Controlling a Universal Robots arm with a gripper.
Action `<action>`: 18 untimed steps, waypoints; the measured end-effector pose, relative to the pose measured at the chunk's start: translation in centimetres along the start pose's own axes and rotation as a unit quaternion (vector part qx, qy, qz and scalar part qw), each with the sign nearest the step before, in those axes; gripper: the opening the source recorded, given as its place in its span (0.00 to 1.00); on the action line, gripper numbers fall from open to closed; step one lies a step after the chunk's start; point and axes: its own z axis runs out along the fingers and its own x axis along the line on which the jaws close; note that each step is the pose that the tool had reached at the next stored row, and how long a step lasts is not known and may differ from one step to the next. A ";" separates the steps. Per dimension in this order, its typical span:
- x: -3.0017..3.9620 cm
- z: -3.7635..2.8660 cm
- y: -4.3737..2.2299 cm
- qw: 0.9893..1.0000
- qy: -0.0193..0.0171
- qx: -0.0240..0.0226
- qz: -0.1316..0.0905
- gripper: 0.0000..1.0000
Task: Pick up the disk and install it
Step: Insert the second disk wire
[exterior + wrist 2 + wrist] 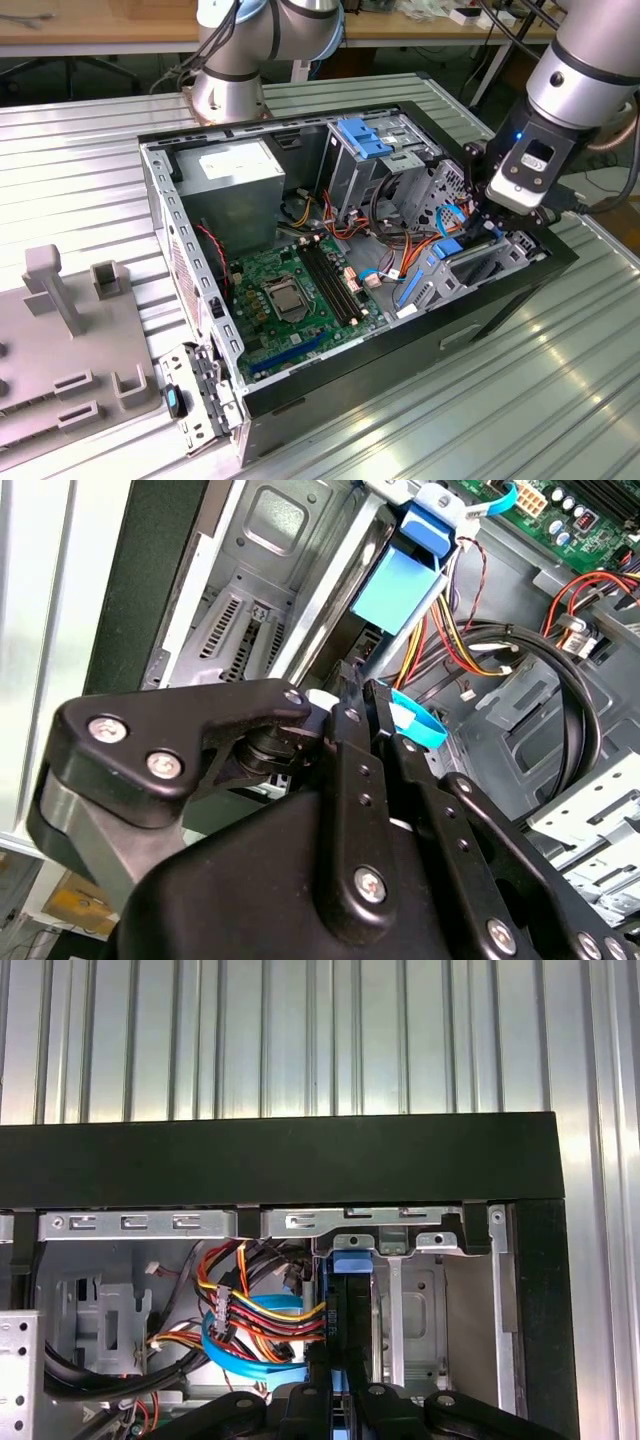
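Gripper [335,1390] pinching the disk [351,1300] on edge at the case [480,305] front corner; bundled cables [255,1315] just beside, disk mostly hidden.

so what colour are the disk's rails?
Bright blue, clearest in the exterior view on the disk, below the gripper.

The arm [590,60] has silver-grey tube sections with blue-trimmed joint caps and a small blue light lit near the wrist. In the second wrist view the hand [340,810] is matte black, built of angular linkage plates fastened with silver screws [371,884]
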 end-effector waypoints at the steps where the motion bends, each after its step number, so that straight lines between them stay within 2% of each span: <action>1: 0.00 -0.06 0.00 1.000 0.000 0.000 0.001 0.16; 4: 0.01 -0.08 0.01 1.000 -0.001 0.000 0.005 0.16; 5: 0.20 -0.07 0.00 1.000 0.000 0.000 0.005 0.16; 7: -0.05 -0.08 0.02 1.000 0.011 0.000 0.007 0.16; 10: -0.25 -0.09 0.02 1.000 0.012 0.000 0.007 0.16; 13: -0.28 -0.08 0.02 1.000 0.016 0.000 0.008 0.16; 18: -0.41 -0.08 0.02 1.000 0.016 0.000 0.008 0.16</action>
